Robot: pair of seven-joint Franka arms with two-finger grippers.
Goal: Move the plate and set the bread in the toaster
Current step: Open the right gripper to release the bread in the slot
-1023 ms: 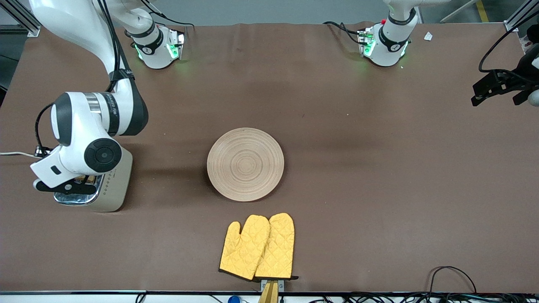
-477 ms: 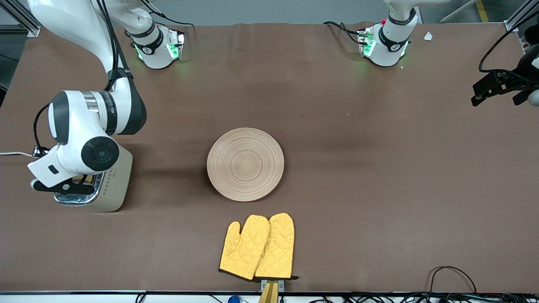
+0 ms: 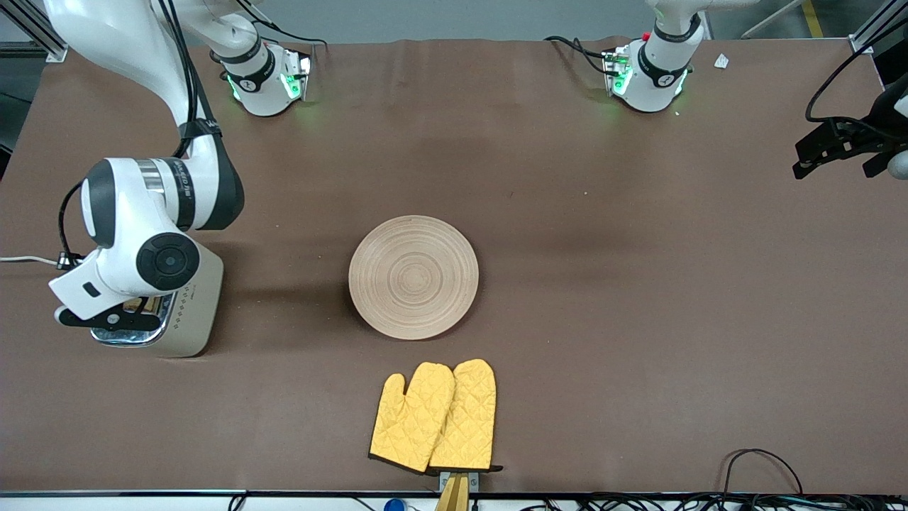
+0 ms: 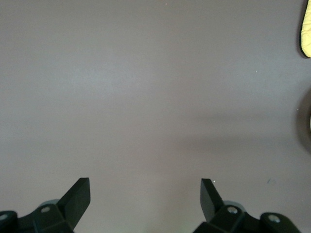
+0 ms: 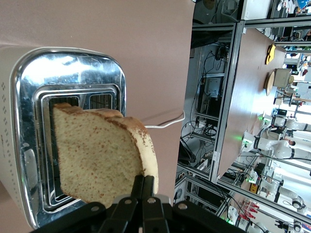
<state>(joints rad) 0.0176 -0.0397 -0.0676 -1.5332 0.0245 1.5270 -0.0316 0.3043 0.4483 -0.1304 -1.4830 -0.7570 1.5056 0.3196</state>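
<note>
Right end effector (image 5: 143,194): clamped on bread (image 5: 97,160), poised over toaster (image 3: 195,312) slot for insertion. Left end effector (image 4: 146,194): spread wide, empty, waiting at table edge.

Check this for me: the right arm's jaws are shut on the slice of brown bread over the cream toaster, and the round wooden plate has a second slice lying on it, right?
Not quite. The round wooden plate is bare; the front view shows only its ring grooves. The rest holds: in the right wrist view the right gripper has its jaws shut on the slice of brown bread over the cream toaster.
</note>
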